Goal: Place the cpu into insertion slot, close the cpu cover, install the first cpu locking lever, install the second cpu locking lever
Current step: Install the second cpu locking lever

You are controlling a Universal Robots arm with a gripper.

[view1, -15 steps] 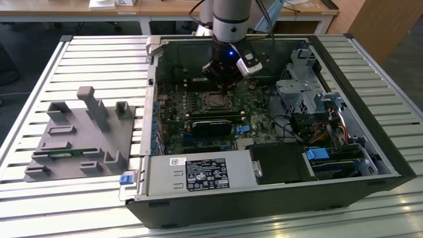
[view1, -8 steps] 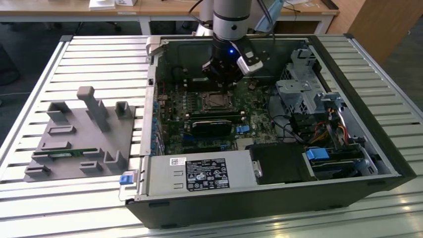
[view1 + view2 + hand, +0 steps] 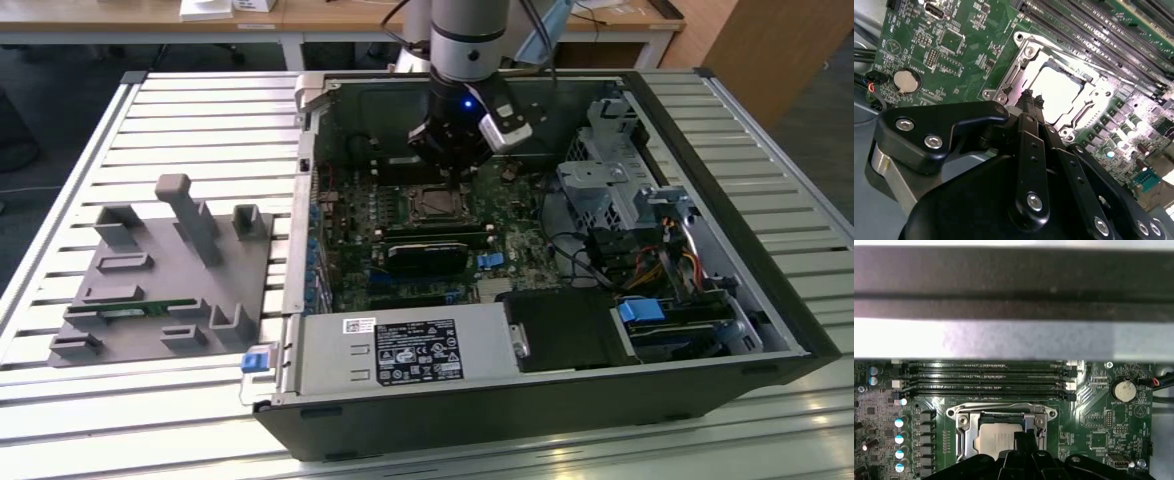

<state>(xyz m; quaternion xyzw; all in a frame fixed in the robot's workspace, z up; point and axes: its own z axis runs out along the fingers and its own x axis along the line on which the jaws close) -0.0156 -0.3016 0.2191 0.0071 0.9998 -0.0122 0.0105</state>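
Silver square cpu point(image 3: 995, 438) seated | grey frame cpu cover point(image 3: 1000, 416) down | black jaws pressed together

Slatted metal bench point(image 3: 160, 110): open computer case point(image 3: 534, 400) covers most of it toward the exterior view's right edge; grey fixture block point(image 3: 160, 285) sits beside the case, toward the left edge.

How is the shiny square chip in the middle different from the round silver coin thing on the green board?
The cpu is square with a dull silver-grey top; the coin battery is round. The cpu looks bigger than the coin battery. The cpu sits inside the cpu cover, a metal frame around it, with the gripper right at its edge, while the coin battery sits off to the side in a dark ring holder. Both are flat, silvery and mounted on the green motherboard.
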